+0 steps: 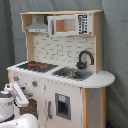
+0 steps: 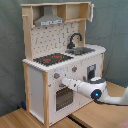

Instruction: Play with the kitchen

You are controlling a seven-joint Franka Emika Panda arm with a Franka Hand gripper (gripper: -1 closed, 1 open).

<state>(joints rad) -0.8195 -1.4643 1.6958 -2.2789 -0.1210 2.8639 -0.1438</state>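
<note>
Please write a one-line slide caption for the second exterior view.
Robot arm reaching to the oven front of a toy kitchen, just below the knobs.

White glossy robot arm [image 2: 102,95] of rounded tubular links, bulbous joint housing with a small glowing blue light, slimmer white forearm section, grey seams showed between segments, white rounded casings in the first exterior view

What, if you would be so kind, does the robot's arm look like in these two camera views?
The arm is white, built of smooth rounded segments. In the second exterior view a round joint cap carries a small glowing blue light. In the first exterior view the white wrist end shows darker grey trim. No markings are legible.
</note>
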